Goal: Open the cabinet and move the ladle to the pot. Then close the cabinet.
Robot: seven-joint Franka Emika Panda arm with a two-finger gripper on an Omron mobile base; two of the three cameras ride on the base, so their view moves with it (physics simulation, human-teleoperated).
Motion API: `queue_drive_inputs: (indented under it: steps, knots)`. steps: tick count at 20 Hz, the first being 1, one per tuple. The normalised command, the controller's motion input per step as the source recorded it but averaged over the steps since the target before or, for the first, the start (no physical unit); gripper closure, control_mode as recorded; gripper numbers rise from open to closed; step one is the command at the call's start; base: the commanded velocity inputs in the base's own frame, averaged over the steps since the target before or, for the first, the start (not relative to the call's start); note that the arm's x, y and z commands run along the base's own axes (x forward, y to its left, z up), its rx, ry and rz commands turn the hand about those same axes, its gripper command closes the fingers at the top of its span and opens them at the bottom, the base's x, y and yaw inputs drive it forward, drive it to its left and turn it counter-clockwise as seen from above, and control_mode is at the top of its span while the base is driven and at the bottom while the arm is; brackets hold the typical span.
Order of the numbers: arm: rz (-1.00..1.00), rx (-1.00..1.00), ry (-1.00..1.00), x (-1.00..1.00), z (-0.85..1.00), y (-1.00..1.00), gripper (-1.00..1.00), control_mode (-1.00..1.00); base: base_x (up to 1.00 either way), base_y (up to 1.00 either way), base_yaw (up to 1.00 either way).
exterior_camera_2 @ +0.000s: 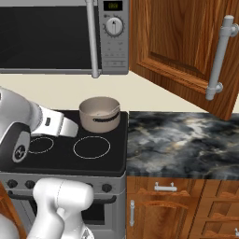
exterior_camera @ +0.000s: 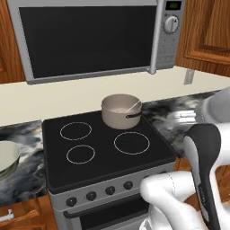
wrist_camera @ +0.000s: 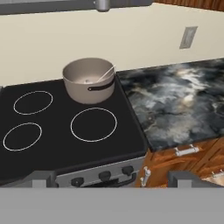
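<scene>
The grey pot [exterior_camera: 120,111] [exterior_camera_2: 99,114] [wrist_camera: 89,80] stands on the stove's back right burner. The ladle [wrist_camera: 105,74] lies inside it, its thin pale handle [exterior_camera: 133,106] [exterior_camera_2: 113,109] leaning on the right rim. The cabinet [exterior_camera_2: 177,46] [exterior_camera: 207,31] is above the counter, right of the microwave; its door stands swung open, with the grey bar handle [exterior_camera_2: 218,58] facing me. My gripper [wrist_camera: 113,180] hovers in front of the stove, well back from the pot, open, with nothing between its fingertips [wrist_camera: 43,179].
A microwave [exterior_camera: 90,38] [exterior_camera_2: 56,35] hangs over the black stove [exterior_camera: 103,148]. A pale bowl [exterior_camera: 6,157] sits on the left counter. Marble counter [exterior_camera_2: 182,140] [wrist_camera: 175,100] runs to the right, drawers [exterior_camera_2: 165,187] below it. An outlet [wrist_camera: 188,37] is on the wall.
</scene>
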Motion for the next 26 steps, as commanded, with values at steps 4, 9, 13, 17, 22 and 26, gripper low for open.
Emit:
queue_drive_inputs:
  steps: [4, 9, 13, 17, 22, 26]
  knots:
    - [0.02, 0.0, -0.11, -0.48, 0.14, 0.0, -1.0, -1.0, 0.0, 0.0, 0.0]
    - [0.06, 0.0, -0.13, -0.33, 0.01, 0.0, -1.0, -1.0, 0.0, 0.0, 0.0]
    - [0.12, 0.0, -0.16, -0.15, 0.0, 0.0, -1.0, -1.0, 0.0, 0.0, 0.0]
    - [0.09, 0.0, -0.11, -0.11, 0.0, 0.0, -1.0, -1.0, 0.0, 0.0, 0.0]
    - [0.01, 0.0, 0.0, -0.01, 0.0, 0.0, -1.0, 1.0, 0.0, 0.0, 0.0]
    - [0.0, 0.0, 0.0, 0.0, 0.0, 0.0, -1.0, 1.0, -0.27, -0.04, 0.0]
